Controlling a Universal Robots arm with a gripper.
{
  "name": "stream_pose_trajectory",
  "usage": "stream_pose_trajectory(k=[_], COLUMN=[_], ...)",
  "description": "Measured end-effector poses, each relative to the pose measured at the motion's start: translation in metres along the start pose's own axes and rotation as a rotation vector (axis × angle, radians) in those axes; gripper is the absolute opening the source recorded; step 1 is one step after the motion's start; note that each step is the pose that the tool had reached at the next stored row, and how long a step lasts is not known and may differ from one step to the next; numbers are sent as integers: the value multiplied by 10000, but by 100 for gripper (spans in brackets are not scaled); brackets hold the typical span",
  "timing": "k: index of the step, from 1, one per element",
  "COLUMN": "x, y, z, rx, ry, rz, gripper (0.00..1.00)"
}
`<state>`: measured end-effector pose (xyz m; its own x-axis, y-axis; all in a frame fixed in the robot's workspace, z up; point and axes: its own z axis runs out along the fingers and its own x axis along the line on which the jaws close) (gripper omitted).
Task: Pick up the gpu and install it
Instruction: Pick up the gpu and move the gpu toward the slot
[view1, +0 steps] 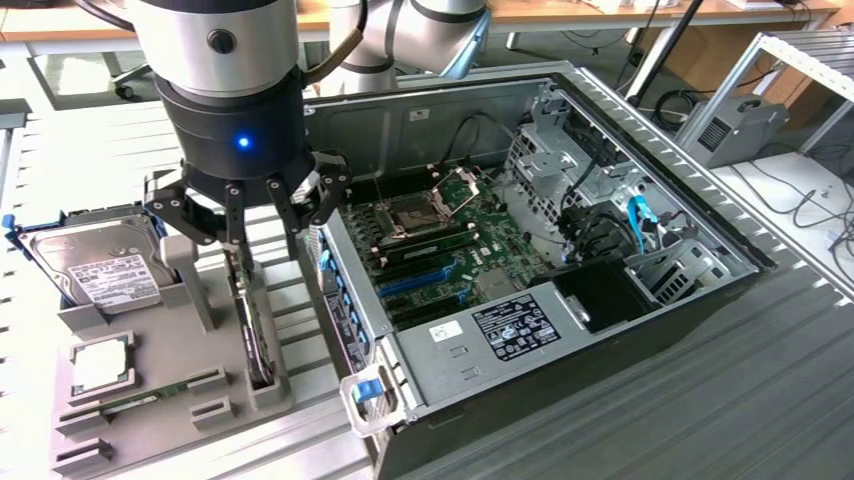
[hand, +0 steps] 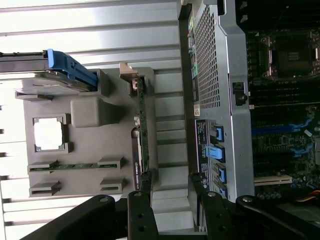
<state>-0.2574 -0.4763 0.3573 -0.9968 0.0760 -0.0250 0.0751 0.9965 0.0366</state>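
Your gripper (view1: 260, 235) hung over the grey holder tray (view1: 180, 345) on the exterior view's left, jaws part open, nothing in them. The wrist view agreed: the two black fingers (hand: 142, 215) stood apart, with tray and table slats showing between.

The gpu (view1: 254, 325) stood on edge in its slot on the tray, upright, running near to far, along the side of the tray closest to the computer case (view1: 400, 125). Not lifted; not in the case. Your gripper sat right above its far end. In the wrist view the gpu (hand: 141, 125) showed edge-on as a thin green line, running in line with one finger rather than midway between the two. Contact between finger and gpu: you couldn't tell from either view.

Also on the tray, to the exterior view's left of the gpu:
- the hard drive (view1: 100, 265) with a white label, propped in a blue frame at the far end
- a square processor chip (view1: 100, 365), nearer
- the narrow memory strip (view1: 154, 393), nearest, lying in its cradles

The case lay open on the exterior view's right, with the motherboard (view1: 441, 235) exposed, blue expansion slots (view1: 407, 282) toward its near side, and the labelled power supply (view1: 514, 325) at the near edge. Everything rested on a slatted metal table (view1: 747, 400).
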Motion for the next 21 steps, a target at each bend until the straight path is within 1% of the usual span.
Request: stream_pose_trajectory(k=[21], x=[1], y=[-2], z=[43], rx=[0], ry=[0], rz=[0], gripper=[42])
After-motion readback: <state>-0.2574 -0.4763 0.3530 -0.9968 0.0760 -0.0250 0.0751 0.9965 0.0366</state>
